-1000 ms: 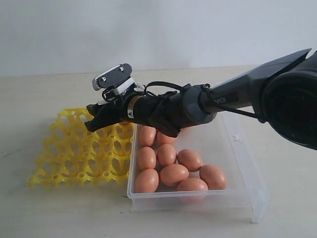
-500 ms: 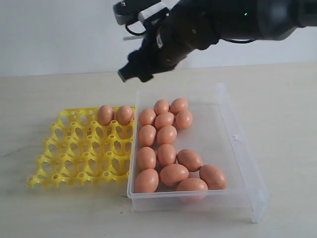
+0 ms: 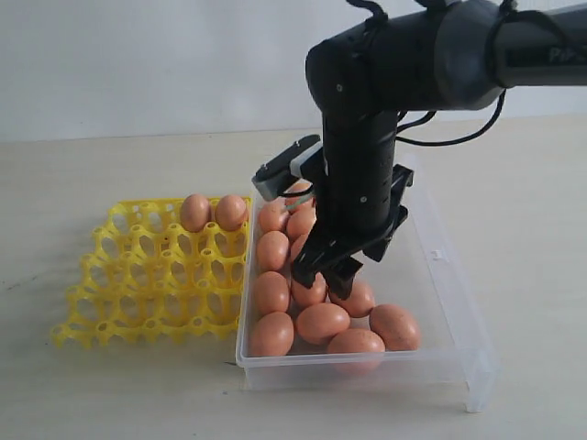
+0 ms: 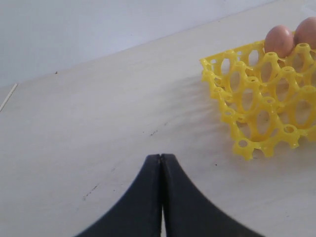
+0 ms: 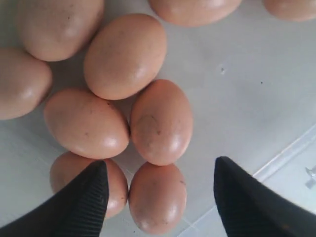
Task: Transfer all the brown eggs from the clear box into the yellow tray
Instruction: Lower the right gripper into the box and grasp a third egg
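Two brown eggs (image 3: 193,212) sit in the far row of the yellow tray (image 3: 138,284). Several more brown eggs (image 3: 322,323) lie in the clear box (image 3: 445,275) to the tray's right. My right gripper (image 3: 332,271) points down inside the box, open, just above the eggs near its middle. In the right wrist view the open right gripper (image 5: 160,165) straddles one egg (image 5: 158,197), with another egg (image 5: 161,122) just beyond; the fingertips (image 5: 94,187) touch nothing. My left gripper (image 4: 161,157) is shut and empty, well above bare table beside a tray corner (image 4: 244,145).
The beige table (image 3: 110,385) carries the tray and the box side by side, touching. The box's far eggs are partly hidden behind the right arm (image 3: 367,156). A pale wall stands behind the table.
The right arm left the tray, rose behind the box, then came down into the box with its jaws open. Two eggs now show in the tray.
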Motion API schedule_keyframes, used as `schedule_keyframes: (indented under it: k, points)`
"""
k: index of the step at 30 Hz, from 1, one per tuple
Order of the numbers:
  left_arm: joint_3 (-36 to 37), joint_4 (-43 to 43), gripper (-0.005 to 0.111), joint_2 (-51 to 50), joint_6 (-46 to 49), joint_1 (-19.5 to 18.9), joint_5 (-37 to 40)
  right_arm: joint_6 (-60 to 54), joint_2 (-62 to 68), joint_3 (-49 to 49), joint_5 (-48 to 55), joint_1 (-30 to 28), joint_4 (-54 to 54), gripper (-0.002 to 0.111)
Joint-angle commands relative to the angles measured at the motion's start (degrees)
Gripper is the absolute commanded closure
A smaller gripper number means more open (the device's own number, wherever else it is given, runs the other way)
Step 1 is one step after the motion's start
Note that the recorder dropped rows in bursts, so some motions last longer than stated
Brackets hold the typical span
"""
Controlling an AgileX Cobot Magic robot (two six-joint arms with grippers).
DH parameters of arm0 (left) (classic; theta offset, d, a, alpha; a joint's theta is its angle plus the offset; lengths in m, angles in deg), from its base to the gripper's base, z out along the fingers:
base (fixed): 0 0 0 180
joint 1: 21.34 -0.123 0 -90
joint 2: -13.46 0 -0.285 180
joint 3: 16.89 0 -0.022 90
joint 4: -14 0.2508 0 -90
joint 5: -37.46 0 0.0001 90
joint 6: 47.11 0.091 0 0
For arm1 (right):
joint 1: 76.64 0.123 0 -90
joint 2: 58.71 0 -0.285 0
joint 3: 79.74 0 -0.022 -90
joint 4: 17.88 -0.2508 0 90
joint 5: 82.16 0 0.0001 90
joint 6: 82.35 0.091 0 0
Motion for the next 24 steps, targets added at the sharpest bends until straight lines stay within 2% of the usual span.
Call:
schedule_keyframes:
  k: [1, 13, 24]
  points:
    - [-0.2, 0.0, 0.107, 0.3, -0.3, 0.3, -0.3, -1.4, 2.6, 0.1, -1.1, -0.2, -0.5, 0.049]
    - [-0.2, 0.0, 0.107, 0.3, -0.3, 0.3, -0.3, -2.4, 5.5, -0.2, -7.0, -0.5, 0.3, 0.048]
    - [-0.2, 0.0, 0.107, 0.3, -0.3, 0.3, -0.3, -2.7, 6.4, -0.2, -8.0, -2.2, 1.5, 0.048]
